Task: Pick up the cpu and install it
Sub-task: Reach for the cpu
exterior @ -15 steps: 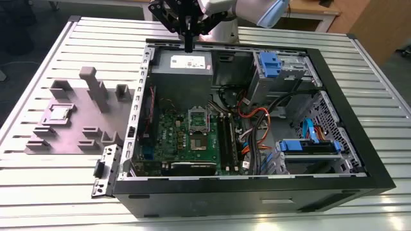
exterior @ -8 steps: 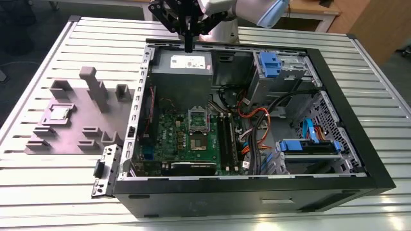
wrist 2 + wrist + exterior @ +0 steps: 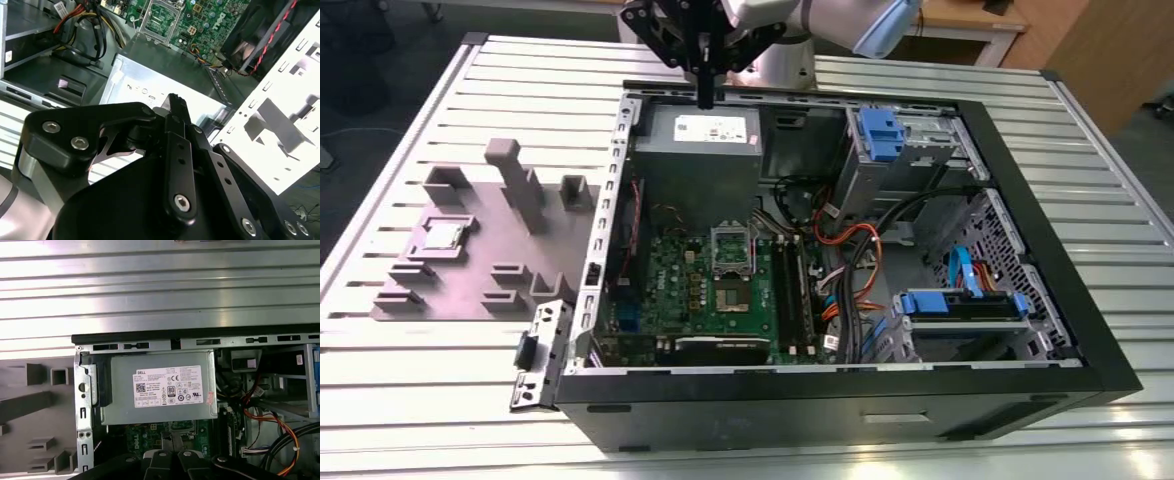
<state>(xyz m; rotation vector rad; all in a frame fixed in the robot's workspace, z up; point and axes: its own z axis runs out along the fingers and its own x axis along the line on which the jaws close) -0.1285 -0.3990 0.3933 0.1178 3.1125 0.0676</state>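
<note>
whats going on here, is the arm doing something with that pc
A robot arm's gripper hangs above the grey power supply inside an open computer case. Its fingers are together and hold nothing. The cpu lies on a grey fixture tray on the table, outside the case at the exterior view's left. It has not been picked up yet.

We log an open computer case [image 3: 854, 415] lying on the slatted metal table [image 3: 440, 370]. Inside it we see a grey power supply [image 3: 694, 185] with a white label, a green motherboard [image 3: 707, 295] just beside it, orange cables [image 3: 838, 243] and a blue drive caddy [image 3: 961, 303]. A grey moulded fixture [image 3: 480, 285] sits beside the case, on the exterior view's left.
</note>
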